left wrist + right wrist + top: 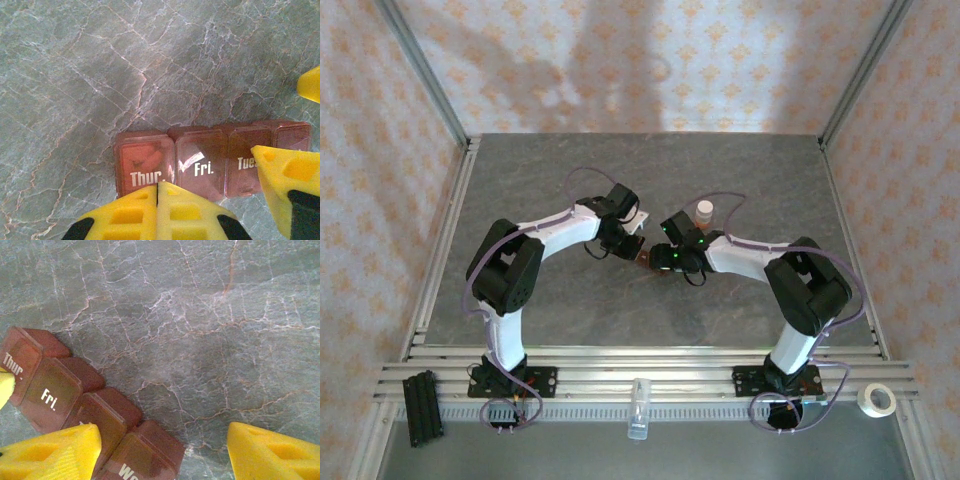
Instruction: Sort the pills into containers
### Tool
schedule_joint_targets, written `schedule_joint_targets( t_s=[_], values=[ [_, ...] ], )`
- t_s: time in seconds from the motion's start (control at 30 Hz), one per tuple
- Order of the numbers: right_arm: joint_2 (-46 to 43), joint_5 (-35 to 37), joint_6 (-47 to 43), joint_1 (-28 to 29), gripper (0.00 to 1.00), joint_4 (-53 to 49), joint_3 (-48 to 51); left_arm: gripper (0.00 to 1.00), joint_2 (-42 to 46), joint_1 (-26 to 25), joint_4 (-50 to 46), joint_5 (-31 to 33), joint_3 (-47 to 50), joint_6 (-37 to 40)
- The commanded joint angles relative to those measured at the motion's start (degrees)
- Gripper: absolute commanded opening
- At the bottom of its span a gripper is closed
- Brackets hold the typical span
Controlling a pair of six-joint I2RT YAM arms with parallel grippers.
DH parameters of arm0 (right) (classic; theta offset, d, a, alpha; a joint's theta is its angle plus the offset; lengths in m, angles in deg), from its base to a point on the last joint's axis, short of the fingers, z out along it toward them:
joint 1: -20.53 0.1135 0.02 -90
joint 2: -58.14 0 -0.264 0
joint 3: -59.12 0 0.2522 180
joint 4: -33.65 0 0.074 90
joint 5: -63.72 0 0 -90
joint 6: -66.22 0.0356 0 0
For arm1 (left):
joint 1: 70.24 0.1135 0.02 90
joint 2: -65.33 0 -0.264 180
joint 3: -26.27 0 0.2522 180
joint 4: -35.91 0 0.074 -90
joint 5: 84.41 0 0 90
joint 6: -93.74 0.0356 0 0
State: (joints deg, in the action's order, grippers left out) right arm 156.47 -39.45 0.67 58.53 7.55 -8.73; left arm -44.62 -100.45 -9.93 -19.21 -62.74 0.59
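Prepping containers [55, 390] on bench [100, 75] | left tool [158, 192] pressing together by Thur./Fri. lids [197, 160] | right tool [162, 452] sitting apart over strip end | next probably needing a lid opened

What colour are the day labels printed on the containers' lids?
White day labels on translucent reddish-brown containers; clearest in the left wrist view.

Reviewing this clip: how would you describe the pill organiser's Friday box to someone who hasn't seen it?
Near the middle of the grey marbled table lies a translucent reddish-brown plastic strip of joined boxes. The Friday box is second from one end, beside the Thur. box. Its lid alone reads "Fri." in white, and the Tues box sits on its other side.
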Motion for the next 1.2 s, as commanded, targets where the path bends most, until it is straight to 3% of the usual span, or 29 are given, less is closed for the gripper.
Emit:
schedule_joint_targets(
  t_s=[0.0, 0.3, 0.6, 0.9, 1.07, 1.1, 1.17],
  values=[
    [2.14, 2.97, 0.58, 0.23, 0.68, -3.13, 2.19, 0.0, 0.88, 0.5, 0.14, 0.63, 1.58, -0.79],
    [1.89, 2.97, 0.46, 0.23, 0.68, -3.66, 1.55, 0.0, -2.4, -0.46, 1.97, 1.86, 4.05, -1.25],
    [0.94, 2.97, -1.87, 0.18, 0.69, -8.37, -3.83, 0.02, 3.47, -0.29, 3.76, 3.9, -1.14, -2.19],
    [-4.0, 2.38, -3.85, -2.53, 0.73, -16.32, -15.22, 0.42, 15.05, 2.39, 14.08, 13.87, 0.46, -5.22],
    [-10.43, 2.53, -4.83, -6.64, 0.76, -20.07, -19.19, 0.78, 24.32, 5.22, 19.41, 16.13, 5.27, -4.77],
    [-11.98, 2.62, -5.05, -7.81, 0.77, -20.76, -19.7, 0.99, 26.05, 5.92, 20.03, 16.58, 6.26, -4.16],
    [-14.84, 3.1, -5.57, -10.17, 0.81, -21.89, -20.25, 1.0, 29.62, 7.11, 20.56, 18.08, 7.83, -2.92]
  ],
)
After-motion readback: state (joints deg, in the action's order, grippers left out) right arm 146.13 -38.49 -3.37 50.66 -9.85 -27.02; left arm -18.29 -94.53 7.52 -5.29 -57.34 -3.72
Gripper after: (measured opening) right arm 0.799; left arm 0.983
